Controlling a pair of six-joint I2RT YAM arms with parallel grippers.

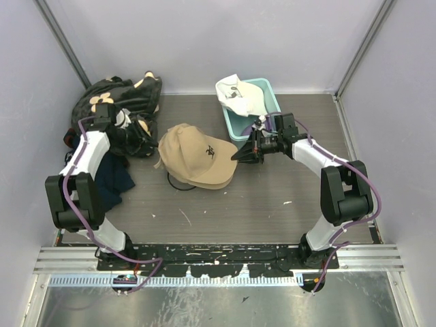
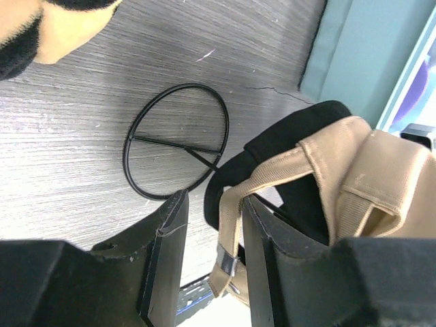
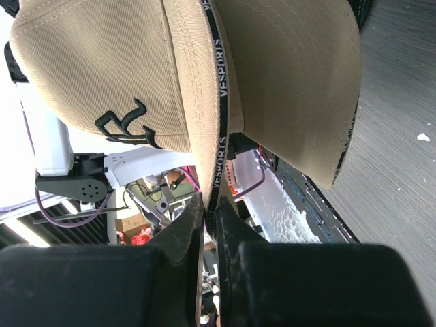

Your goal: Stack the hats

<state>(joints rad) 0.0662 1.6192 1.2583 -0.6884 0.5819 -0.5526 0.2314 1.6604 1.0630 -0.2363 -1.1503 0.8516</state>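
Observation:
The tan hat [image 1: 197,157] sits mid-table over a black wire ring stand [image 2: 177,142]. My right gripper [image 1: 240,153] is shut on the hat's rim next to the brim; the wrist view shows the jaws [image 3: 210,204] pinching the lettered sweatband of the tan hat [image 3: 102,61]. My left gripper [image 1: 151,139] is at the hat's back, open, with the tan back strap [image 2: 231,225] hanging between its fingers [image 2: 214,201]. A black fabric edge [image 2: 293,129] shows under the tan hat; I cannot tell if it is the black hat. The white hat [image 1: 238,95] lies in the teal bin [image 1: 272,102]. The purple hat is not clearly visible.
Black fabric with tan flower shapes [image 1: 122,102] is heaped at the back left, with dark navy clothing [image 1: 112,177] in front of it beside the left arm. The teal bin's wall [image 2: 361,61] stands close to the tan hat. Walls enclose the table on three sides.

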